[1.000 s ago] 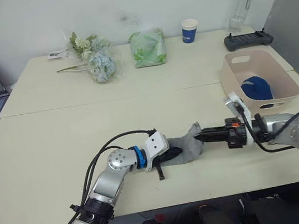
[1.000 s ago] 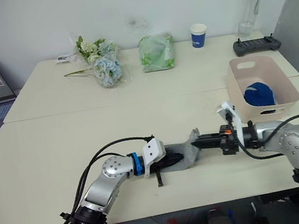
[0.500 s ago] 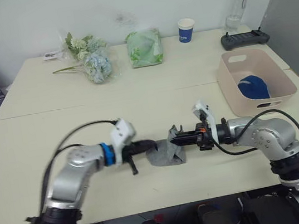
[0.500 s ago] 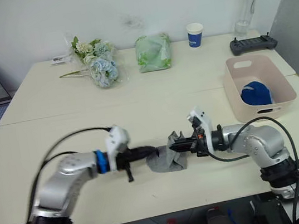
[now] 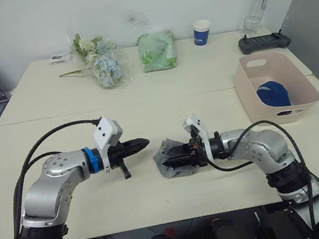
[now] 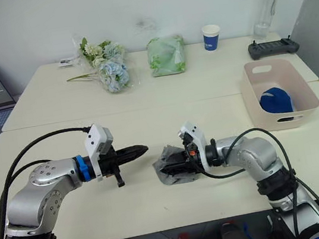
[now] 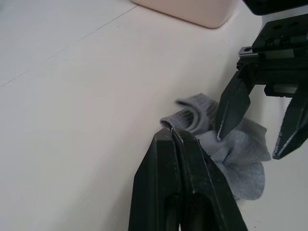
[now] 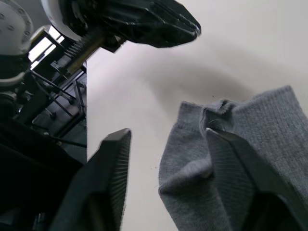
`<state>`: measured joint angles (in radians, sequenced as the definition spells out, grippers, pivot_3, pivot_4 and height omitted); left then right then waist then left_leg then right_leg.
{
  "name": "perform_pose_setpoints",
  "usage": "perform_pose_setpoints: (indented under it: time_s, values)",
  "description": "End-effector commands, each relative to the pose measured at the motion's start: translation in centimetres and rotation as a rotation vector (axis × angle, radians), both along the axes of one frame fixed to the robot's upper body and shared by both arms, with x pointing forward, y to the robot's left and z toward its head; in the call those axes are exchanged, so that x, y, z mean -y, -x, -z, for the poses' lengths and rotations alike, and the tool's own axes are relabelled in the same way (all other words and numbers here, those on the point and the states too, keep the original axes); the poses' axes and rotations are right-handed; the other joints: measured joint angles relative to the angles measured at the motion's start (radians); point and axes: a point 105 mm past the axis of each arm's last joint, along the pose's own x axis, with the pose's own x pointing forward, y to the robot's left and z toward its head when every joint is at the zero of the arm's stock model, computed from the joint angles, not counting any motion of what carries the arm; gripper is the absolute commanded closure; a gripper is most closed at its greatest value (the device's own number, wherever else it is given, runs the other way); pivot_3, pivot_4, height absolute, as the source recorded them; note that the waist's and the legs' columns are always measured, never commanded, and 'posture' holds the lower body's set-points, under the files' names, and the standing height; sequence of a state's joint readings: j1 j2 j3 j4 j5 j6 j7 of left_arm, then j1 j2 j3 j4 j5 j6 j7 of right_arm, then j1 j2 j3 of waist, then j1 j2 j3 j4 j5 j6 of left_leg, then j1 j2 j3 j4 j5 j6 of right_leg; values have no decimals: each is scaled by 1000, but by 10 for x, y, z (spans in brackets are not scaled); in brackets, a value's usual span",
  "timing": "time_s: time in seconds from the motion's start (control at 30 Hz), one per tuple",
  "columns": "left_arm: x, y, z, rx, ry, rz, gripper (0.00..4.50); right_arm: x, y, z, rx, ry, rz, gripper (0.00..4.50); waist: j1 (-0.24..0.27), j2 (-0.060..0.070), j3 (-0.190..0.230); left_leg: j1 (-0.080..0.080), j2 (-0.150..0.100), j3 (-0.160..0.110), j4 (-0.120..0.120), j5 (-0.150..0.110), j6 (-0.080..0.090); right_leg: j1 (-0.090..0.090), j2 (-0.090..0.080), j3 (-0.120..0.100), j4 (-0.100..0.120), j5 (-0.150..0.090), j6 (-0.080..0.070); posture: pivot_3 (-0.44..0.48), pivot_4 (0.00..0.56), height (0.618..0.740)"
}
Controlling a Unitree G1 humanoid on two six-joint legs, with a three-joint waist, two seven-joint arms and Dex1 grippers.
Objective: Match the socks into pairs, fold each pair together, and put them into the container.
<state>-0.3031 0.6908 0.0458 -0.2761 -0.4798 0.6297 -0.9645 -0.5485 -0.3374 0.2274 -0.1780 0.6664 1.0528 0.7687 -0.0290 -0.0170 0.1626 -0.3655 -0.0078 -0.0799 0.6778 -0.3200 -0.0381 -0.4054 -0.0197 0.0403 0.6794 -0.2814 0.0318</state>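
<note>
Socks point(image 5: 174, 156), grey and bunched in a folded heap, lie on the surface point(image 5: 59, 134) directly under the tips of the right pincer point(image 5: 174, 155), whose fingers stand apart, one pressing into the knit and the other just off its edge, as the right wrist view shows. The left pincer point(image 5: 142, 141), fingers pressed together and gripping nothing, points at the heap from the opposite side and sits just beside it without touching. The bundle's long axis runs roughly across the line joining the two pincers, with the cuff ends turned toward the far side of the table. The right arm is clearly the nearer and is judged the one to close on the pair.

The container point(image 5: 252, 96) stands well behind the right pincer, off toward the right arm's elbow, so a carry would mean drawing the bundle back and outward. A blue bundle point(image 5: 273, 93) already lies in its near end; whether that is one sock or a folded pair cannot be told. The rest of the tub floor shows bare.
</note>
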Motion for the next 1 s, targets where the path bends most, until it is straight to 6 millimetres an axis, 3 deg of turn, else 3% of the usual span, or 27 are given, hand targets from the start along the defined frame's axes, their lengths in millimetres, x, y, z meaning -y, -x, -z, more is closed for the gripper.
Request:
perform_pose_setpoints:
  time_s: [0.03,0.07,0.2,0.33,0.4,0.57,0.73,0.87,1.0]
  values:
    - [15,8,-22,53,49,84,4500,6,11,-31,28,-79,-26,644,0,0,0,0,0,0,0,0,0,0,0,0,0,0,0,0,150,740]
    - [19,10,-25,41,70,106,4500,11,12,-34,24,-82,-21,300,-1,0,0,0,0,0,0,0,0,0,0,0,0,0,0,0,150,740]
    - [35,22,-23,18,60,204,4500,38,11,-33,12,-39,63,300,1,0,0,0,0,0,0,0,0,1,0,0,-1,0,0,0,150,740]
    - [34,23,29,32,-153,213,4500,76,-4,3,-48,131,292,300,0,0,0,1,-1,2,-1,0,0,1,0,1,-1,0,0,0,150,740]
    - [27,21,47,59,-241,213,4500,80,-2,11,-72,148,323,300,-2,0,0,1,0,2,-1,0,0,0,0,1,-1,0,0,0,150,740]
    - [22,6,69,82,-258,153,4500,77,-2,18,-147,122,358,300,-2,0,1,1,0,2,-1,0,0,0,1,1,0,0,0,0,150,740]
    - [17,10,78,50,-269,170,4500,71,2,29,-248,112,346,300,-1,0,0,0,0,3,-1,0,0,0,0,1,0,0,0,0,150,740]
    - [13,18,84,14,-277,195,4500,58,-3,36,-343,55,358,300,-5,1,0,1,0,2,-1,0,0,1,1,1,0,0,0,0,150,740]
    - [13,14,80,27,-268,186,4500,32,-7,35,-445,-39,311,300,-6,1,-1,2,1,2,-1,0,0,1,1,1,0,0,0,0,150,740]
